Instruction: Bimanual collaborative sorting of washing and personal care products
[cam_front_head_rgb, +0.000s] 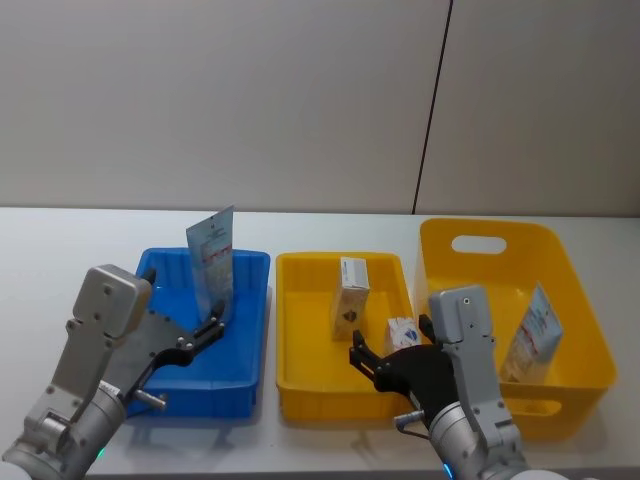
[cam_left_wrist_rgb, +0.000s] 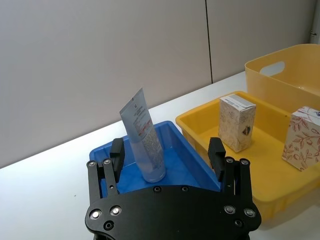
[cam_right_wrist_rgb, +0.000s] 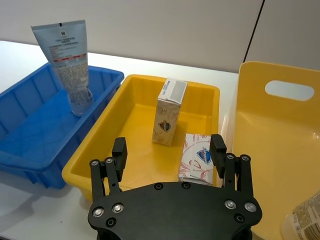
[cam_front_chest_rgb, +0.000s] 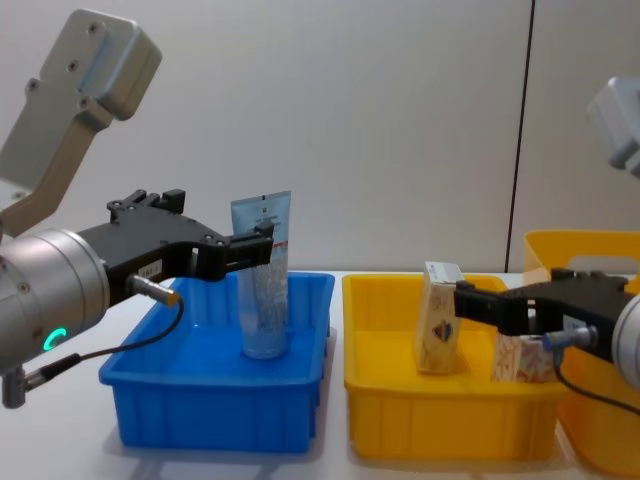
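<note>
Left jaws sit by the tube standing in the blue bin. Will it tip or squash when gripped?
The tube probably tips easily: tall, on a narrow base. Its translucent body likely squashes; the flat crimped top looks stiffer.

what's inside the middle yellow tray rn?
In the yellow tray: upright box mid-floor, second box by its right wall. Open right gripper hides that box's base and nearby floor.
</note>
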